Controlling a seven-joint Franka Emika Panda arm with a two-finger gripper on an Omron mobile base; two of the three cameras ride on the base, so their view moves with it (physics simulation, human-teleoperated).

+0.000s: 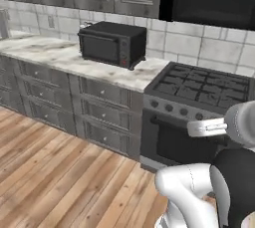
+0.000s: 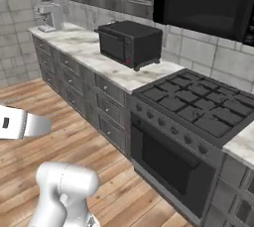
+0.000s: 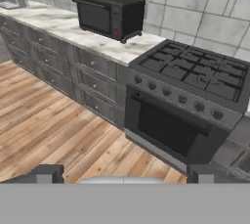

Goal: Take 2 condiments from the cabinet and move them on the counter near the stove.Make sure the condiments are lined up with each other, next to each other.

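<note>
Marble counter (image 3: pixel 105 42) ahead of claw (image 3: pixel 124 175), left of stove (image 3: pixel 195 74) | condiments: whereabouts can't tell | probably light, slick bottle; grab mid-body | claw spread wide, empty | black oven box (image 3: pixel 110 15) beyond

Counter (image 3: pixel 73 34): white-beige marble worktop over grey drawers, ahead and left of the gripper (image 3: pixel 122 176). Bears a black microwave (image 3: pixel 110 15) near its stove-side end and a grey coffee machine (image 2: pixel 48 17) at the far-left end.
</note>
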